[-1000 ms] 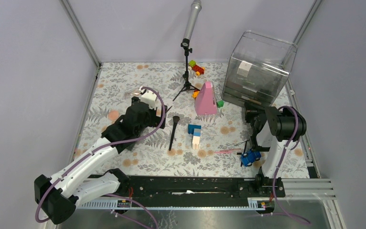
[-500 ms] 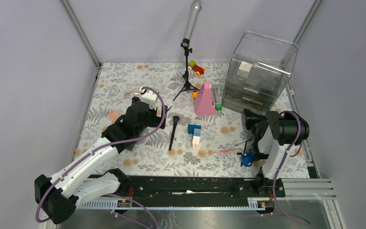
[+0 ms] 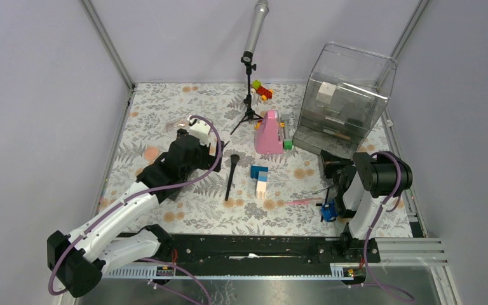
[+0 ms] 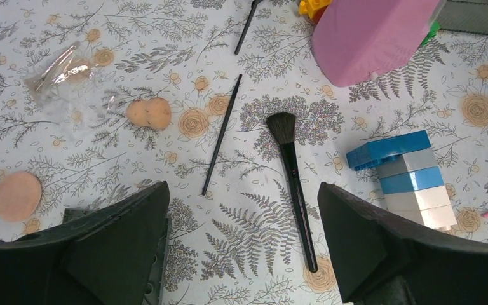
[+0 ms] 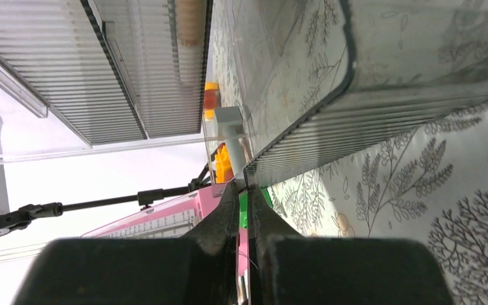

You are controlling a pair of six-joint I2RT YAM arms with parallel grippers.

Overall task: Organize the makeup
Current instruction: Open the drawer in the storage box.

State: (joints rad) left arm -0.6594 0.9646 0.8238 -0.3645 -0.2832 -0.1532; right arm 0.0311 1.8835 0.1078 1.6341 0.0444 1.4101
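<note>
Jaws fully spread on left gripper point(image 4: 243, 190), nothing held, hovering over floral table cover point(image 3: 165, 101) at 9 o'clock of centre. Under it: black-handled fluffy makeup brush point(image 4: 290, 171) at table centre, with thin black pencil point(image 4: 222, 133) at its 10 o'clock, not touching. Lumpy peach sponge point(image 4: 148, 113) and round peach sponge point(image 4: 16, 196) sit further toward 9. Pink pencil point(image 3: 302, 201) lies at 4 o'clock, near blue toy car point(image 3: 329, 210). Jaws pressed together on right gripper point(image 5: 241, 189), tips at front edge of clear ribbed drawer point(image 5: 381, 111) of clear plastic organizer point(image 3: 346, 89) at 2 o'clock. Can't tell if it pinches the edge.
</note>
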